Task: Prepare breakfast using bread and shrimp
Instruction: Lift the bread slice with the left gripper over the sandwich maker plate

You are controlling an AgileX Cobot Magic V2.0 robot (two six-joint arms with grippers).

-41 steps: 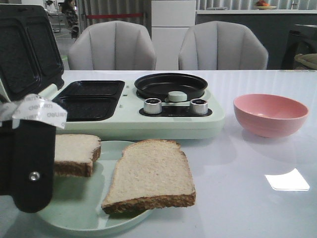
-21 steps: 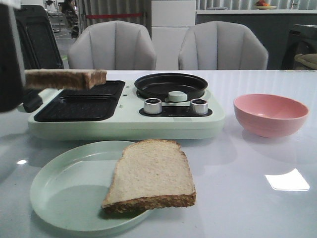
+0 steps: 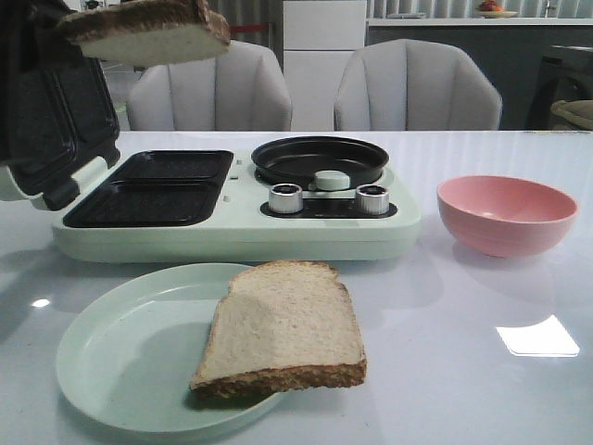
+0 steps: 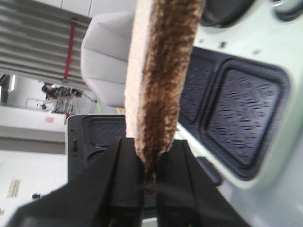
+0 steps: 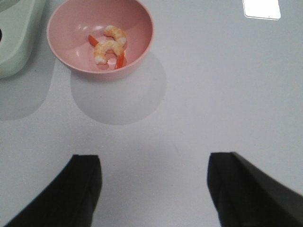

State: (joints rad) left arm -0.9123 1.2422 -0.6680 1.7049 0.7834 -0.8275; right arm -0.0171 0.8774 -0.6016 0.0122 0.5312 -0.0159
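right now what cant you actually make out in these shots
- Shrimp: hidden in the front view by the pink bowl wall; only the right wrist view shows them.
- Left gripper: cut off by the frame edge in the front view; only part of it shows, with the held bread slice.
- Right gripper: absent from the front view.
- Plate under the second slice: covered by the bread.

White glossy table (image 3: 482, 306) carries three items. Pale green breakfast maker (image 3: 232, 218) sits toward the back left, lid open. Pink bowl (image 3: 505, 215) stands to its right, apart from it. Pale green plate (image 3: 120, 357) lies at front left, just before the appliance.
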